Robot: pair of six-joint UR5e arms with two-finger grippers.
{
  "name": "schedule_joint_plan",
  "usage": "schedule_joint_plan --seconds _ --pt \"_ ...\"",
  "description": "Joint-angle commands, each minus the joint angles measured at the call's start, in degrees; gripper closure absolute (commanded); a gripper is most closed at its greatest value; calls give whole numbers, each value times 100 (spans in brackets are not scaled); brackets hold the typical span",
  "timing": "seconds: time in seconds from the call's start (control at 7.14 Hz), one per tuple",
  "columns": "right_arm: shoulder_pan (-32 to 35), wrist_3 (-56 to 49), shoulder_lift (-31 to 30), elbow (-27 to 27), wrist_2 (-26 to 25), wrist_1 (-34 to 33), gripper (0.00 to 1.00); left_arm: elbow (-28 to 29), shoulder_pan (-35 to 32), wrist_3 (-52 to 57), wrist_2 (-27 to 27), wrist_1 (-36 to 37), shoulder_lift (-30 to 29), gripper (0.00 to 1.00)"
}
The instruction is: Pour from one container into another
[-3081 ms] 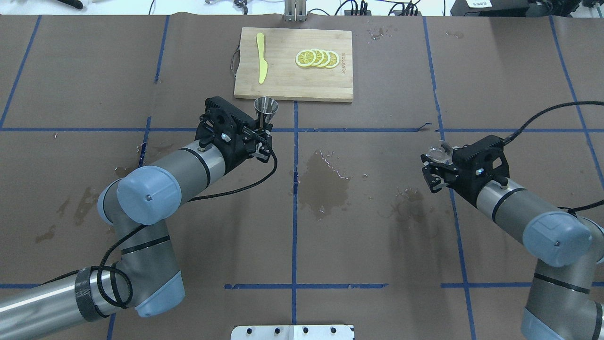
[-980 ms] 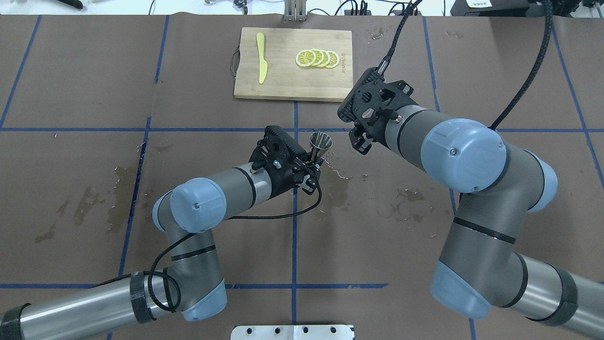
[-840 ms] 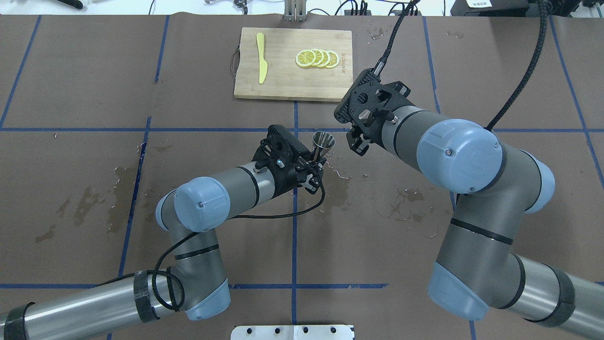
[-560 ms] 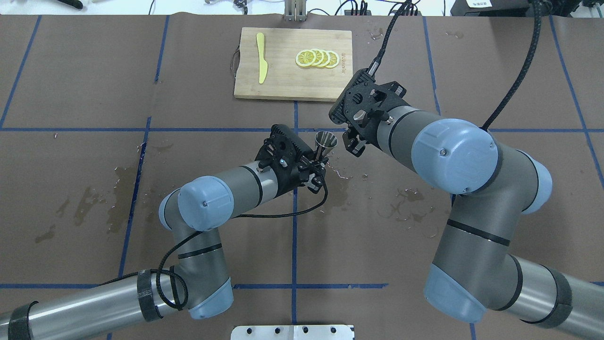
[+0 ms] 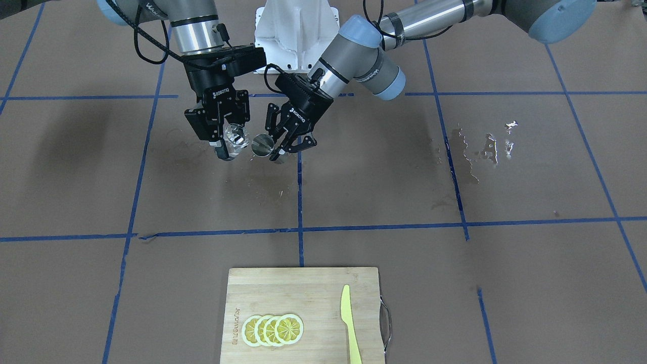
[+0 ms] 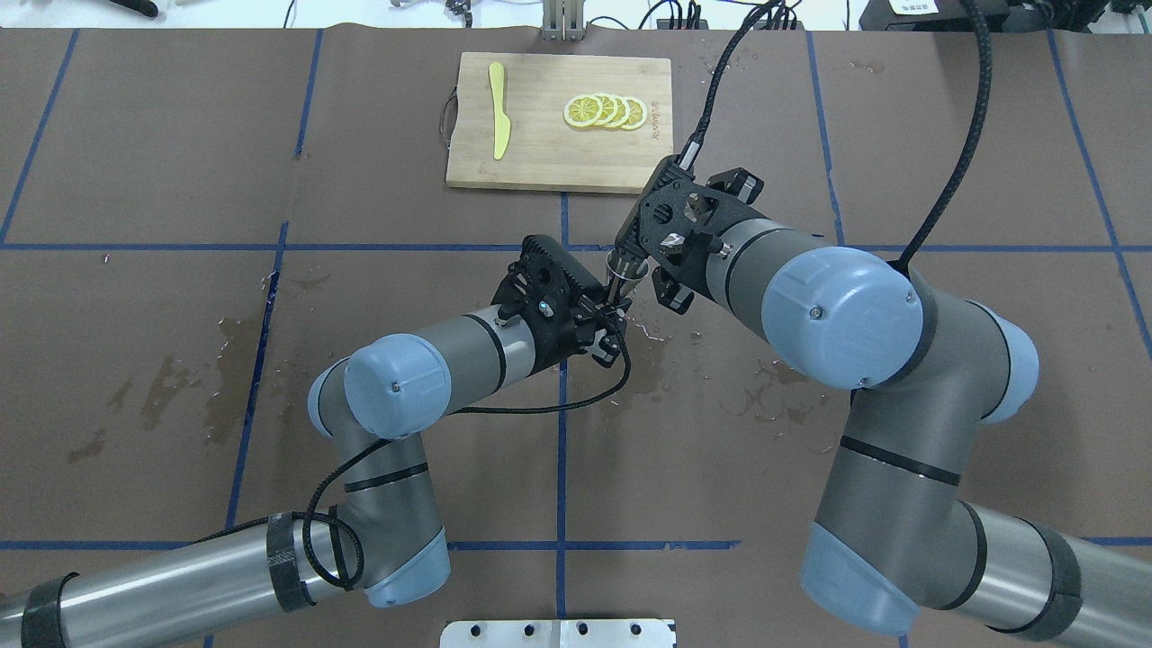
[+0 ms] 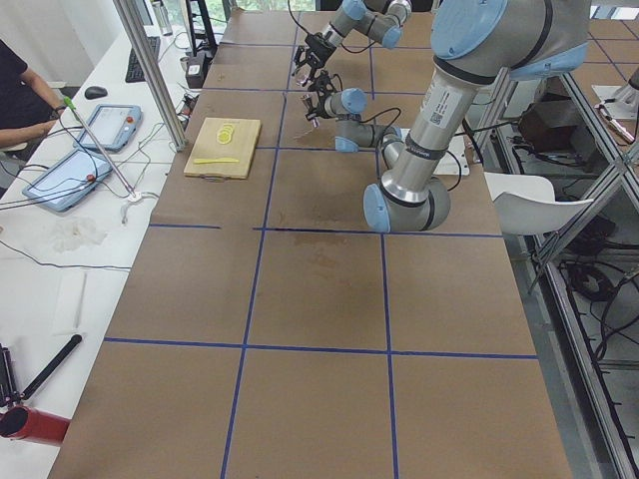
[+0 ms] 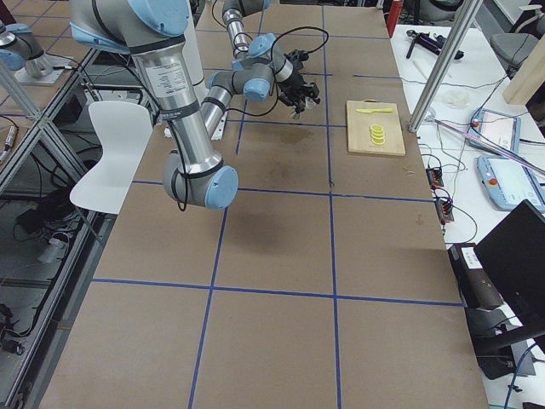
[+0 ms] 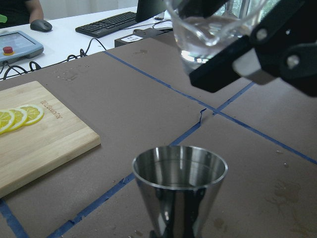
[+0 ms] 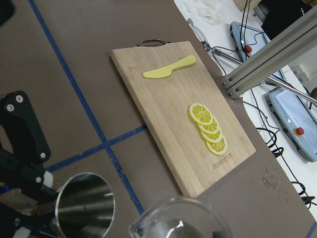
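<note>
Right hand (image 5: pixel 228 142) grips the small clear glass cup (image 9: pixel 208 29) just above and beside the shiny steel hourglass jigger (image 9: pixel 179 183), which the left hand (image 5: pixel 285 144) clamps upright.
Lining up over the bench (image 5: pixel 455 177); the next move probably calls for bringing the lip over the jigger's mouth and tipping slowly.

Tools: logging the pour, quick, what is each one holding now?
Left tool: shut on the jigger.
Right tool: shut on the cup.

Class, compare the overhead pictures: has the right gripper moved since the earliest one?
Yes. The right gripper has swung toward the view's left, ending close to the cutting board's near right corner.
</note>
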Motion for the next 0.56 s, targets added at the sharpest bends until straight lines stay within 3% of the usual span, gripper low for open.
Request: schedule_joint_plan --seconds 0.0,0.42 --pt "-109 -209 56 -24 -172 -89 100 -3 0 0 0 -2 1 100" --pt "-117 -324 74 -59 -242 -98 100 -3 0 0 -9 -2 1 100"
